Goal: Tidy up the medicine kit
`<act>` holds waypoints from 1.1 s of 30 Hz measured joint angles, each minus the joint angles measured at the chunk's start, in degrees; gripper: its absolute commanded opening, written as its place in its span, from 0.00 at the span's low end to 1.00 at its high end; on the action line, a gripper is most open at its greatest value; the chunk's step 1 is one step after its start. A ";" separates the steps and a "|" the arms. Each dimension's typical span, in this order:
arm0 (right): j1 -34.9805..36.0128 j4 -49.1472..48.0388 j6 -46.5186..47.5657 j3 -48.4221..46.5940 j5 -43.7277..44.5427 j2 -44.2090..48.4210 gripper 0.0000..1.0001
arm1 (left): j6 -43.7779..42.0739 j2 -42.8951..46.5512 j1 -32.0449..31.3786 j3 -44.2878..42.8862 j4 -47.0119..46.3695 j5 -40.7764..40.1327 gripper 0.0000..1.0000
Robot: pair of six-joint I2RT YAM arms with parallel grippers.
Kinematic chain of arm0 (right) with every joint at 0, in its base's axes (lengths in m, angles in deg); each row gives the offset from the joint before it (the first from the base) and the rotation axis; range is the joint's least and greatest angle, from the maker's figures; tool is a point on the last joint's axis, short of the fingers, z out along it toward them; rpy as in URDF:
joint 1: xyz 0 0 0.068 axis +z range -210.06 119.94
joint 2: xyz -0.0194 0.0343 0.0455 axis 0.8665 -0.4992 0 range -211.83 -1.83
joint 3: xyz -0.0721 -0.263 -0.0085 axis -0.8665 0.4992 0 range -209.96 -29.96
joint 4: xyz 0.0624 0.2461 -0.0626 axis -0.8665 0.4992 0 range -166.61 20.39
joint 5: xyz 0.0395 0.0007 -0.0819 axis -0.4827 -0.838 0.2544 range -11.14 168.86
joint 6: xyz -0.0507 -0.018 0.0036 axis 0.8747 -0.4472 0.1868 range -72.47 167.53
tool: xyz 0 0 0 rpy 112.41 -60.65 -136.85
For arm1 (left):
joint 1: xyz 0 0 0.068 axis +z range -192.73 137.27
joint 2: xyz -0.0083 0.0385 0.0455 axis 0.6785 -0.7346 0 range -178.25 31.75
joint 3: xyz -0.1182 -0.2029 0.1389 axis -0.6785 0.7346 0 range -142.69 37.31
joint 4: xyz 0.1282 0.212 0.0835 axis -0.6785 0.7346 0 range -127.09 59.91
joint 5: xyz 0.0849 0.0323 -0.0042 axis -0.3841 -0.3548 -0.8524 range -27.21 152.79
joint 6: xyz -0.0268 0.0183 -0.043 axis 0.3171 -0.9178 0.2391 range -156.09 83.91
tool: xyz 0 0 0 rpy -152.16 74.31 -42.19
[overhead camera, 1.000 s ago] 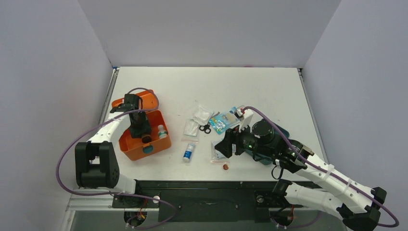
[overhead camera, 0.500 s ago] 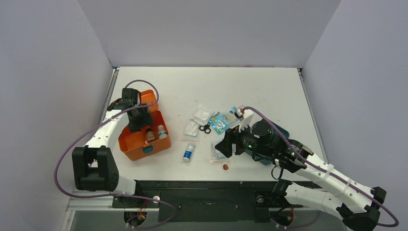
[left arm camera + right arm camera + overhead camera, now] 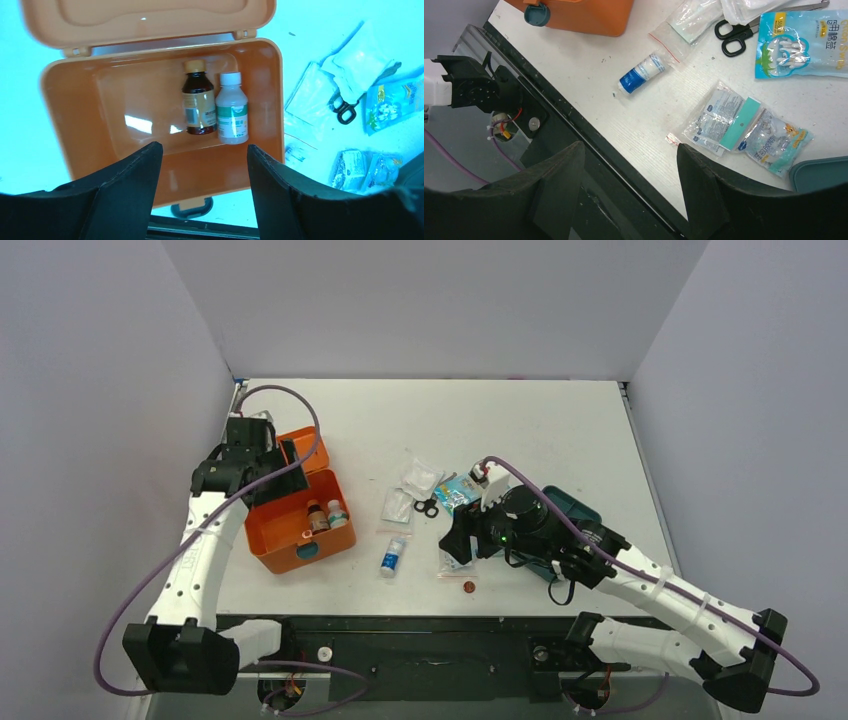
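Closest to the arms, loose on the table (image 3: 450,420): a coin (image 3: 467,587). Just beyond it, a bag of sachets (image 3: 749,127) and, further left, a blue-and-white tube (image 3: 642,74) lying on its side. All unpacked so far.

Hanging above that bag, the right gripper (image 3: 630,148): spread wide, nothing between the fingers. Well placed, at a guess, to come down on the bag or the tube.

At about the same depth on the left side, the medicine kit (image 3: 300,530): open, latch toward the near edge, lid (image 3: 305,448) thrown back on the far side. Inside, toward the right end, lying side by side and touching: a brown bottle (image 3: 198,97) and a white bottle (image 3: 231,107). So two things stowed, with most of the box floor bare.

Further out, mid-table and apart from the kit: black scissors (image 3: 428,507), a pair of clear bags (image 3: 398,505) and a packet of cotton swabs (image 3: 458,492). Off to the right, partly hidden under the right arm, a teal tray (image 3: 575,505).

Above the kit's far left corner, looking down into the box, the left gripper (image 3: 204,150): fingers wide apart, empty.

Judged from all this, early going. Left to do: carrying over half a dozen or so loose things, then closing and latching the lid. Cannot tell whether the tray or the coin belongs inside.
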 measured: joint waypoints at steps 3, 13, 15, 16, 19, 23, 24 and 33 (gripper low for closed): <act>0.39 -0.04 0.00 -0.09 0.17 -0.63 0.63 | 0.00 3.28 0.00 -1.07 2.58 -3.96 0.60; 1.77 -0.90 0.04 -0.11 0.24 -1.49 0.63 | -0.61 10.67 2.16 -1.16 6.05 -15.45 0.63; 1.86 -0.92 0.13 -0.11 0.22 -1.49 0.63 | -0.87 10.84 3.04 -0.50 5.95 -16.26 0.63; 1.90 -0.94 0.20 -0.11 0.22 -1.49 0.63 | -1.01 10.86 3.61 0.11 5.92 -16.46 0.63; 2.14 -0.92 0.31 -0.11 0.20 -1.49 0.63 | -1.18 10.82 5.60 2.84 5.97 -17.05 0.63; 2.27 -0.94 0.44 -0.11 0.17 -1.49 0.63 | -1.27 10.62 7.56 5.60 5.97 -17.35 0.64; 2.29 -0.94 0.44 -0.11 0.15 -1.46 0.64 | -1.27 10.47 7.98 5.97 5.99 -17.49 0.64; 2.60 -1.99 0.46 0.63 -0.87 0.37 0.63 | -1.31 7.04 9.44 6.60 5.92 -18.16 0.63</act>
